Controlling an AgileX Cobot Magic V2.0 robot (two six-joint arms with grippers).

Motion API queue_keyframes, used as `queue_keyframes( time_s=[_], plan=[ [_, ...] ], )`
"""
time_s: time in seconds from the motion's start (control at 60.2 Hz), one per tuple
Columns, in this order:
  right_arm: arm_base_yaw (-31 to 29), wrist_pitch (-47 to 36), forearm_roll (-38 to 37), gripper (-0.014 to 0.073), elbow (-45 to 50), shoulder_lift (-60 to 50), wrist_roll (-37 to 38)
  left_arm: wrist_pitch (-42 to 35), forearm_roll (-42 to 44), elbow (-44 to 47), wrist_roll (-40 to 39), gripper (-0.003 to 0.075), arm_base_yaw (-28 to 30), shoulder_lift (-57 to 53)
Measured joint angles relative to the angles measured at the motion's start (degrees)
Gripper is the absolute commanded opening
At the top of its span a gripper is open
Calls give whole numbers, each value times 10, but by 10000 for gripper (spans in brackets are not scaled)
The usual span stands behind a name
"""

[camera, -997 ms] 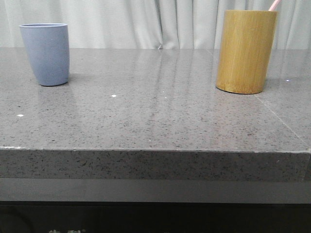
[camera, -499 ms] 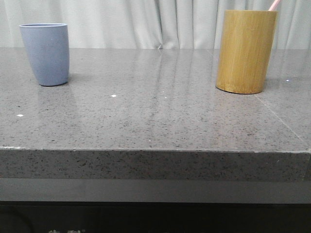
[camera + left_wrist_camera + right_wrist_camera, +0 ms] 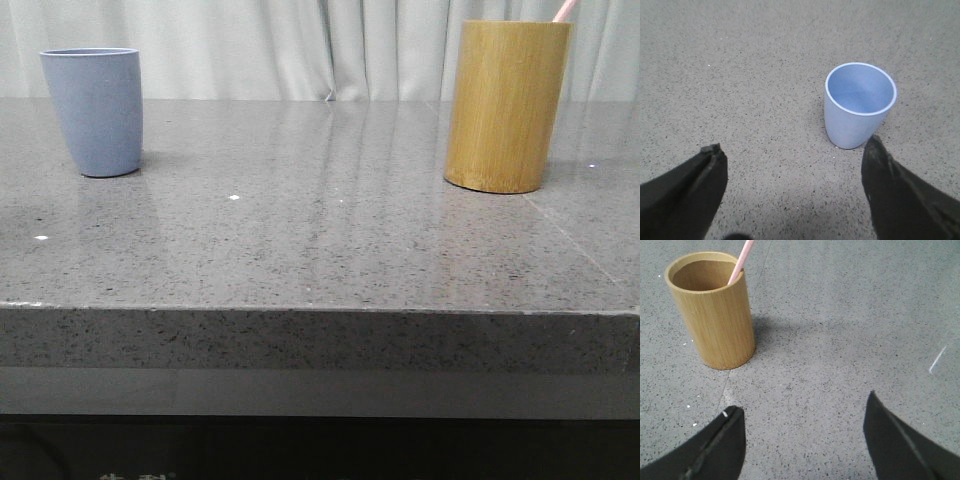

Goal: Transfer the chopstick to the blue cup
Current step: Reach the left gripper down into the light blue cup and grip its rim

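The blue cup (image 3: 93, 110) stands upright and empty at the table's far left; it also shows in the left wrist view (image 3: 858, 105). A pale pink chopstick tip (image 3: 565, 10) sticks out of the tall bamboo cylinder (image 3: 505, 105) at the far right; the right wrist view shows the chopstick (image 3: 741, 260) leaning on the cylinder's (image 3: 715, 312) rim. My left gripper (image 3: 795, 150) is open and empty above the table, just short of the blue cup. My right gripper (image 3: 802, 407) is open and empty above the table, apart from the cylinder. Neither gripper shows in the front view.
The grey speckled stone table (image 3: 320, 230) has its front edge near me. A white curtain (image 3: 300, 45) hangs behind it. A seam in the tabletop (image 3: 575, 245) runs forward from the cylinder's base.
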Motion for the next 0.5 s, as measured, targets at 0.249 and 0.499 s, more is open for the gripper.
queue_keyframes(
  time_s=[0.249, 0.499],
  plan=[
    [0, 0, 0, 517, 0, 0, 0, 99, 1, -149, 1, 554, -15, 152],
    [0, 1, 0, 517, 0, 0, 0, 192, 0, -289, 2, 554, -43, 296]
  ],
)
